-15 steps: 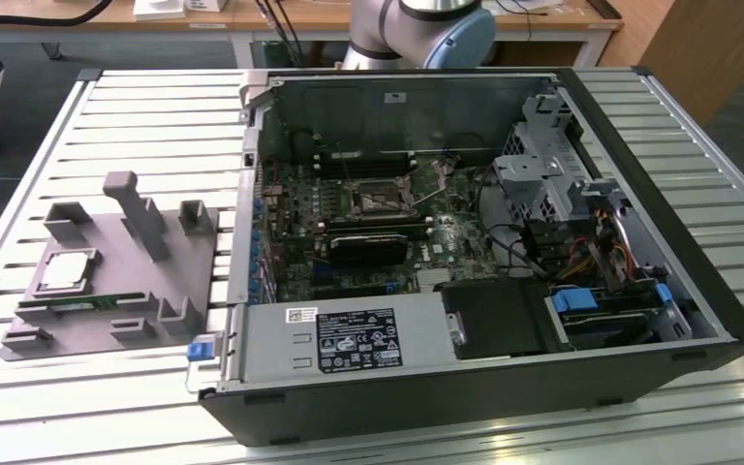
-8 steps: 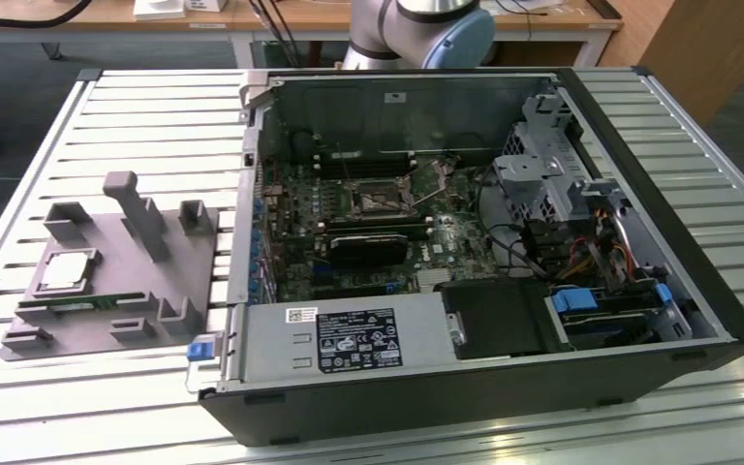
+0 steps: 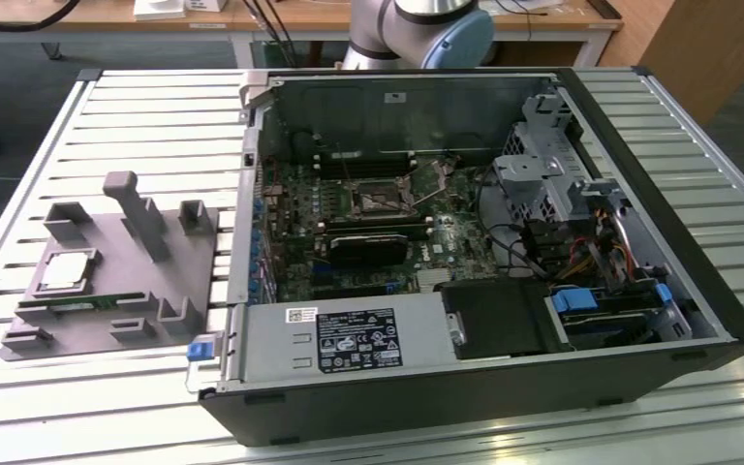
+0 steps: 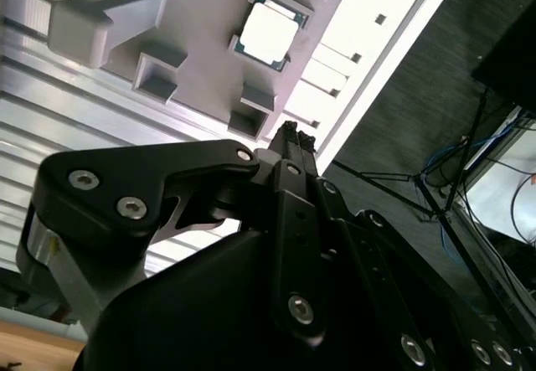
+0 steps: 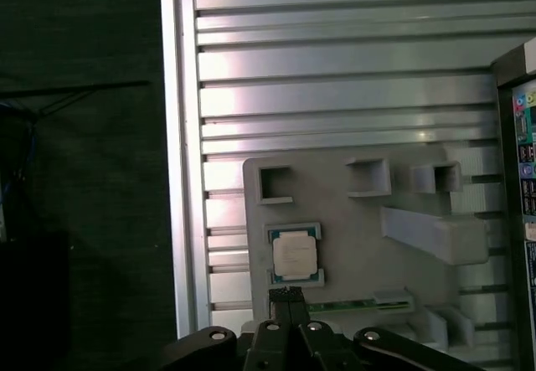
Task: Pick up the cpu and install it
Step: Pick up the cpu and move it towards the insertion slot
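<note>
1. The cpu (image 3: 65, 270) lies flat in a grey tray (image 3: 113, 281) on the table (image 3: 127, 126), at the exterior view's left of the computer case (image 3: 476, 387).
2. I judge it light, rigid and fragile; best gripped by opposite edges.
3. My end effector (image 5: 287, 294) hangs near it, fingers closed together and empty.

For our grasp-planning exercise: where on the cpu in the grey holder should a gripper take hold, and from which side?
Grip the cpu by two opposite edges, coming from straight above. It lies flat, plate up, seated in the grey holder, so probably only its thin edges offer purchase.
</note>
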Robot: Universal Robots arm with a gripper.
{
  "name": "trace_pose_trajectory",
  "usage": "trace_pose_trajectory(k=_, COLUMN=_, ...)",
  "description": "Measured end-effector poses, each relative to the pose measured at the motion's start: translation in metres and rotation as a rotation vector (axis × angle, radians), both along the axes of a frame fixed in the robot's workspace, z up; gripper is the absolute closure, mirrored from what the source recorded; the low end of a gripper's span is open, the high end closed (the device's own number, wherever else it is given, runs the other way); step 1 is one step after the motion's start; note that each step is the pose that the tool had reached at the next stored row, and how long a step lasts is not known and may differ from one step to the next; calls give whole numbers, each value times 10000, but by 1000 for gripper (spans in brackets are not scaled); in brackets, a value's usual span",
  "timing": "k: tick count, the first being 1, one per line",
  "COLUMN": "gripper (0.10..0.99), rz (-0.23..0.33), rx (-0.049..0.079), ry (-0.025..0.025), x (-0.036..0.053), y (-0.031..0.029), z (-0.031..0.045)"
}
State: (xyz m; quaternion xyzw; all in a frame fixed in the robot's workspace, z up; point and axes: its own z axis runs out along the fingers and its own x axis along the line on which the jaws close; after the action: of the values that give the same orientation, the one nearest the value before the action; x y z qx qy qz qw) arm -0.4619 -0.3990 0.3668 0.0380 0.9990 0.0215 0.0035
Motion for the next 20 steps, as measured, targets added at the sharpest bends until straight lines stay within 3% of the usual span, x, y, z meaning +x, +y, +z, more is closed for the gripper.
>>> trace_pose_trajectory(k=2, gripper=980, rz=-3, rx=-3, ry=66, x=-2, y=0, z=-11)
trace_pose_trajectory(k=11, gripper=980, rz=-2, rx=19, ry=55, x=-1, y=-17, z=-122)
trace_pose_trajectory(k=20, gripper=980, rz=-2, rx=89, ry=56, x=-2, y=-25, z=-160)
